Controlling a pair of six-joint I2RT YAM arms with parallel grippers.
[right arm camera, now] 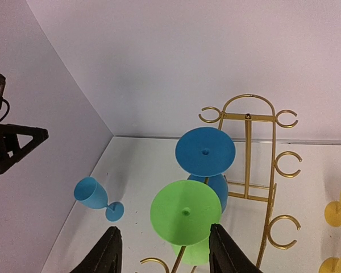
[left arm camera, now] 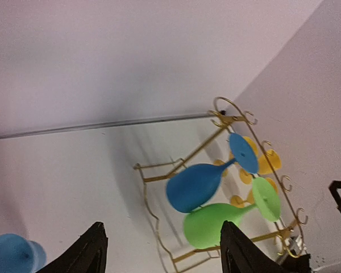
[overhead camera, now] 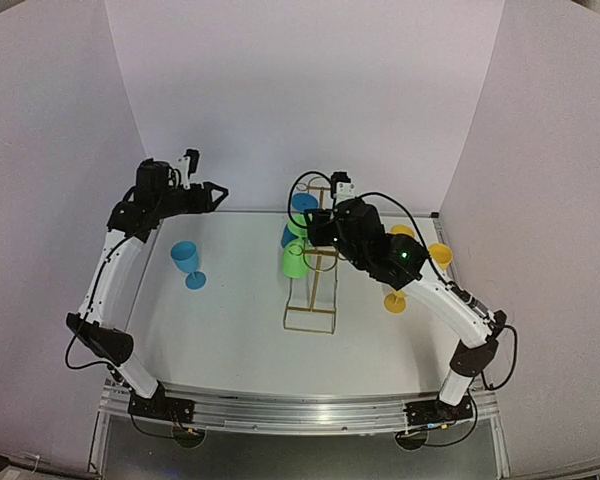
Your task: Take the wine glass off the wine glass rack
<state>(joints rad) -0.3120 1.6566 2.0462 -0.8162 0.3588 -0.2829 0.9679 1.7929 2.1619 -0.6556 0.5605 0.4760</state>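
One gold wire wine glass rack (right arm camera: 248,153) with an arched top and ring hooks is seen upright on the white counter (overhead camera: 230,330). Two glasses are hung on its left side: one blue plastic wine glass (right arm camera: 205,152) above and one green plastic wine glass (right arm camera: 186,211) just below it, their round feet turned toward the right wrist camera. A second blue wine glass (overhead camera: 186,257) is stood upright on the counter, well apart from the rack to its left. Yellow plastic wine glasses (overhead camera: 440,254), at least two, are partly hidden by the right arm, so the count cannot be fixed. The right end effector (right arm camera: 163,227) is held spread, with the green glass beyond its fingertips; contact cannot be told. The left end effector (left arm camera: 162,223) is spread around nothing, well apart from the rack.
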